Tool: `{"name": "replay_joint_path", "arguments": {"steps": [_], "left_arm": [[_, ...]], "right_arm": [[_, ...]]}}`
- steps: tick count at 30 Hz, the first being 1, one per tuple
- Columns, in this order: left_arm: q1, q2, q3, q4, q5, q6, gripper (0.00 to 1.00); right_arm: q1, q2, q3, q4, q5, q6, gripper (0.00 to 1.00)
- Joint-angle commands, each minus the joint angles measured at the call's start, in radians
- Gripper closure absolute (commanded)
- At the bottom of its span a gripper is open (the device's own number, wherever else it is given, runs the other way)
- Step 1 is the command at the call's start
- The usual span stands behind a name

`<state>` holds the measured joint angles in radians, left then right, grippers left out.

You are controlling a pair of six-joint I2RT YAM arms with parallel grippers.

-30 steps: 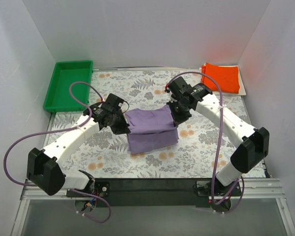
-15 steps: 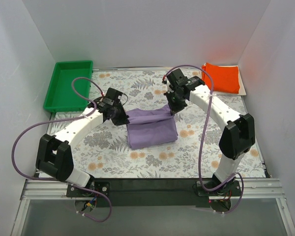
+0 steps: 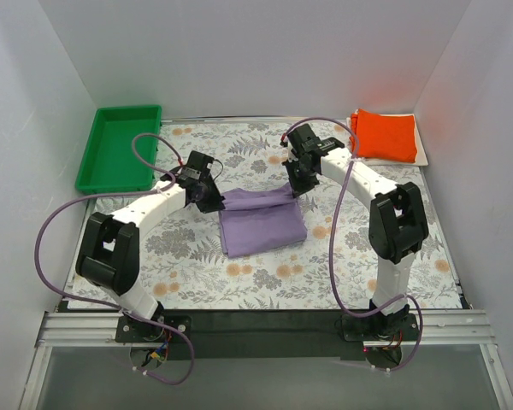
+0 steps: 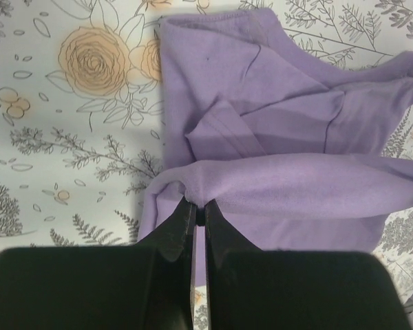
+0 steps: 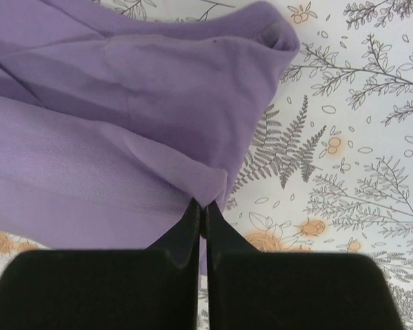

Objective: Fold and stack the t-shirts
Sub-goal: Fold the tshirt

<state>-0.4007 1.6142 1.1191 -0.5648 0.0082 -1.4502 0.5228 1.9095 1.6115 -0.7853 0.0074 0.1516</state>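
Top external view: the lavender t-shirt (image 3: 263, 225) lies partly folded on the flower-printed counter (image 3: 265, 286), with both arms reaching to its far edge. The left gripper (image 3: 215, 203) sits at the shirt's far left corner and the right gripper (image 3: 296, 189) at its far right corner. A band of cloth runs between them along that far edge.

In the left wrist view, the left gripper (image 4: 199, 207) has its jaws pressed together on a rolled fold of the lavender t-shirt (image 4: 282, 189). The fold runs off to the right, above the flatter layers of the same shirt. In the right wrist view, the right gripper (image 5: 201, 205) likewise has its jaws pinching a thin edge of the lavender t-shirt (image 5: 96, 144), with the rest of the cloth spreading up and to the left.

Well beyond the lavender shirt's far right corner, a folded orange t-shirt (image 3: 385, 135) rests on a whitish folded t-shirt (image 3: 421, 152). Well off past its far left corner stands a green tray (image 3: 90, 175).
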Motion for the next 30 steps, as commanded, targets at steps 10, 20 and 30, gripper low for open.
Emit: {"name": "replay_joint_path", "arguments": {"steps": [10,20,30], "left_arm": [[0.023,0.078,0.024,0.117,-0.073,0.085,0.92],[0.023,-0.017,0.024,0.117,-0.036,0.174,0.34],[0.022,-0.116,-0.125,0.229,-0.065,0.301,0.28]], "right_arm": [[-0.046,0.036,-0.01,0.107,0.051,0.02,0.85],[-0.053,-0.113,-0.117,0.194,0.013,0.045,0.58],[-0.087,-0.156,-0.272,0.391,-0.193,-0.089,0.48]]}}
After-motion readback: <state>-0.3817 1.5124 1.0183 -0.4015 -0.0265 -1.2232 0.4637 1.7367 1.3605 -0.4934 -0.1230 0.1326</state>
